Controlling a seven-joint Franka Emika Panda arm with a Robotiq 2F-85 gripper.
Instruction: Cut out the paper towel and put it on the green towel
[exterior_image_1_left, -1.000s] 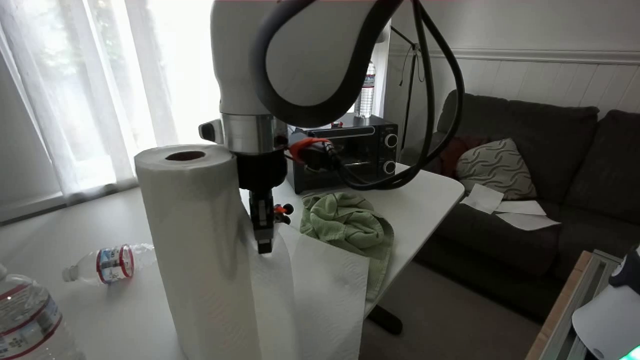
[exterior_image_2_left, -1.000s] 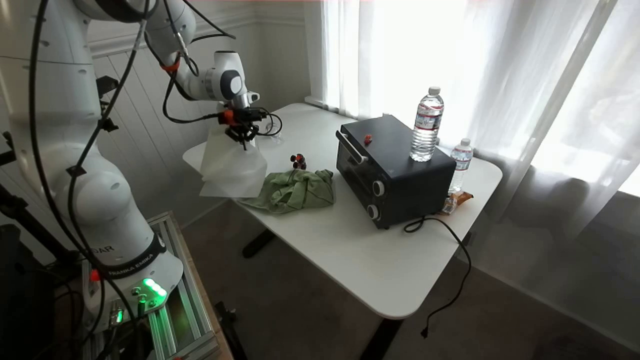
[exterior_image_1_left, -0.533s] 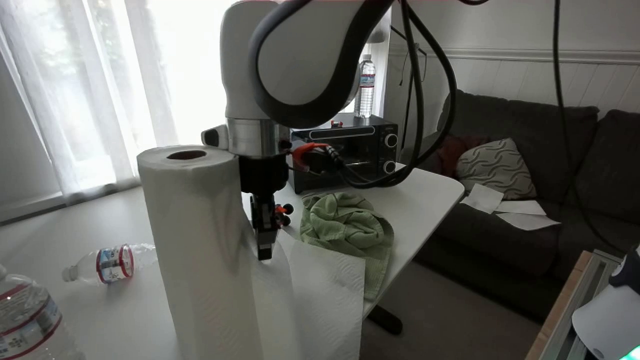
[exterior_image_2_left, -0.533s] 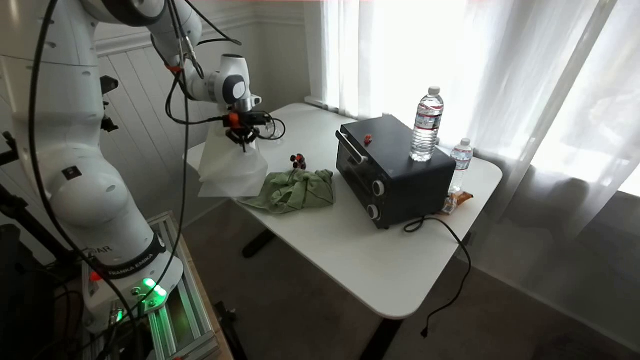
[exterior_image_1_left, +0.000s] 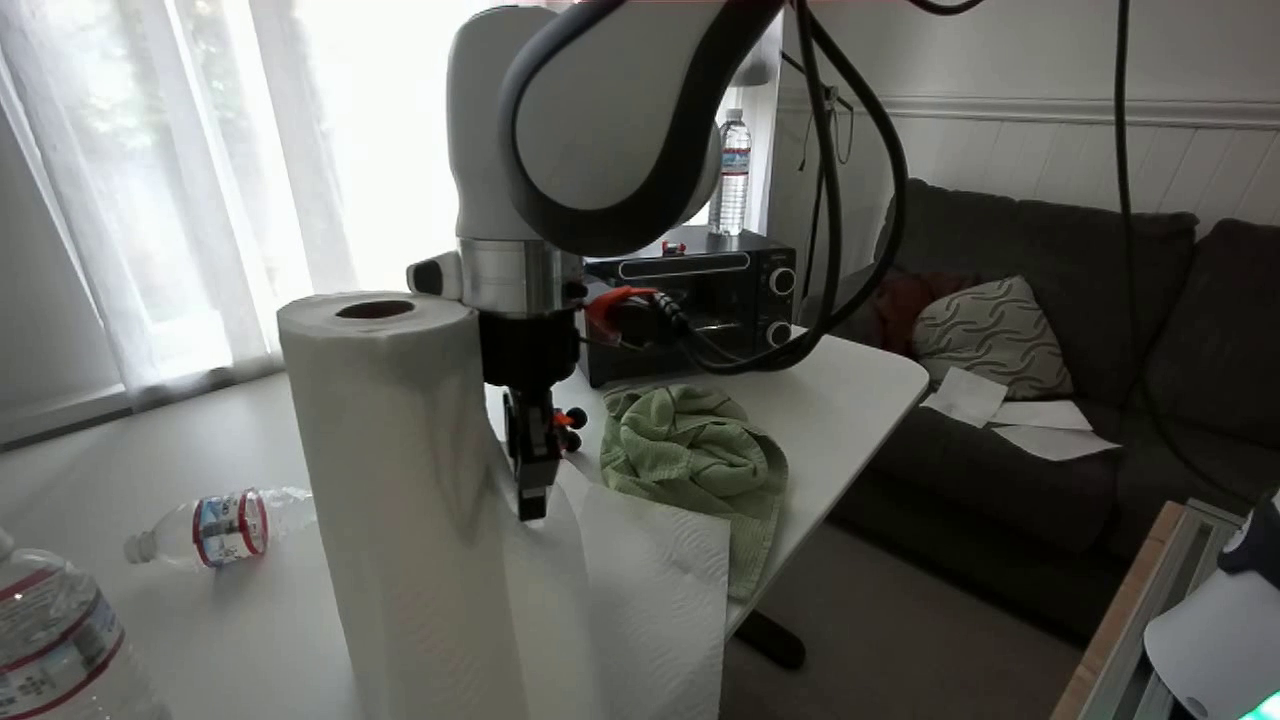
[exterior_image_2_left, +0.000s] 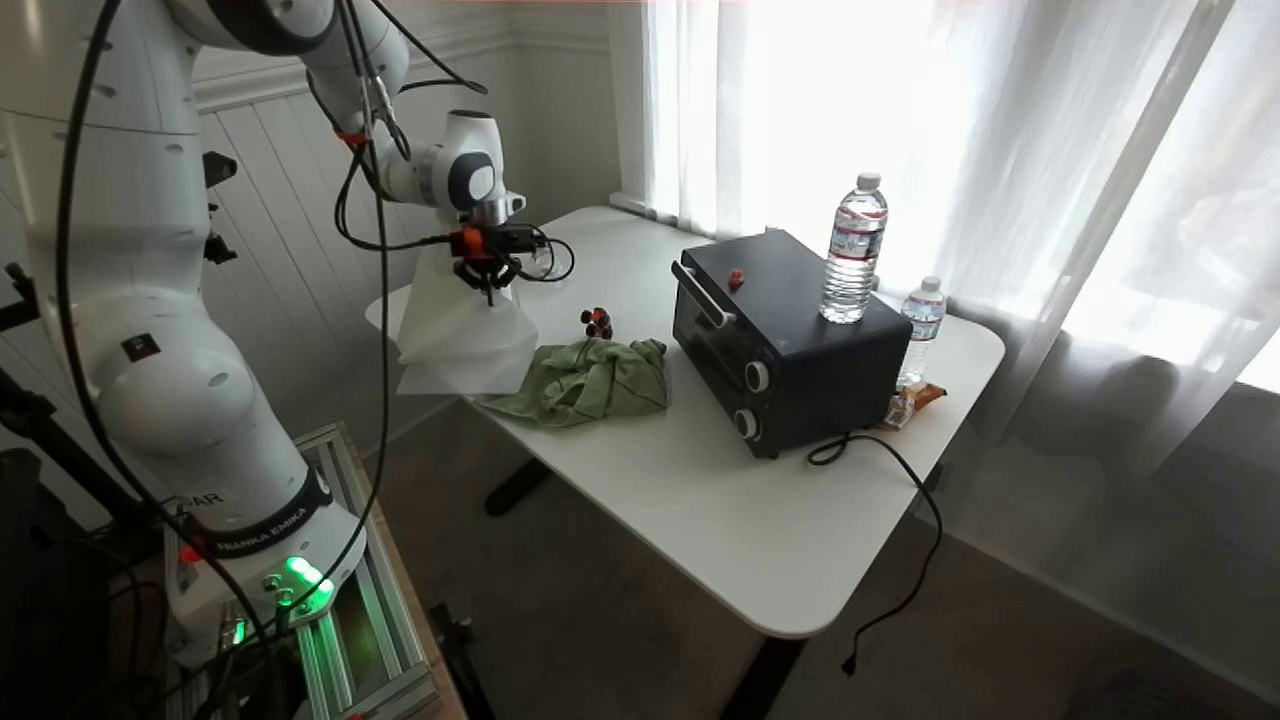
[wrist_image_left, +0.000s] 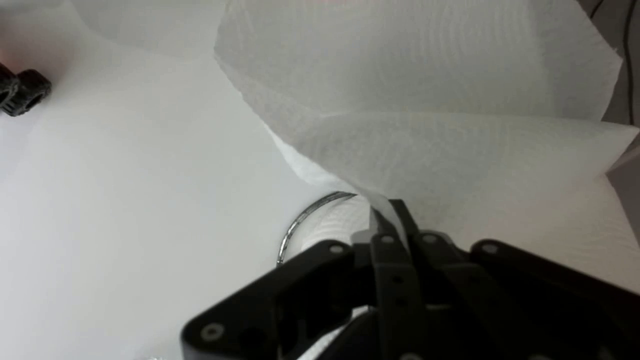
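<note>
The white paper towel roll (exterior_image_1_left: 400, 500) stands upright on the table. Its loose sheet (exterior_image_1_left: 655, 590) hangs out to the side and also shows in an exterior view (exterior_image_2_left: 465, 345) and across the wrist view (wrist_image_left: 425, 75). My gripper (exterior_image_1_left: 532, 505) is close beside the roll, pointing down, and also shows in an exterior view (exterior_image_2_left: 490, 295). In the wrist view its fingers (wrist_image_left: 392, 215) are shut with a fold of the sheet between them. The green towel (exterior_image_1_left: 690, 450) lies crumpled by the sheet and shows in both exterior views (exterior_image_2_left: 590, 385). It is out of the wrist view.
A black toaster oven (exterior_image_2_left: 800, 340) with a water bottle (exterior_image_2_left: 855, 250) on top stands behind the towel. A small red and black toy (exterior_image_2_left: 597, 323) lies by the towel. Bottles lie (exterior_image_1_left: 225, 528) and stand (exterior_image_1_left: 60, 640) near the roll.
My gripper has moved slightly down in an exterior view, with the sheet held. The sheet's free edge and the roll have shifted slightly. The green towel looks the same.
</note>
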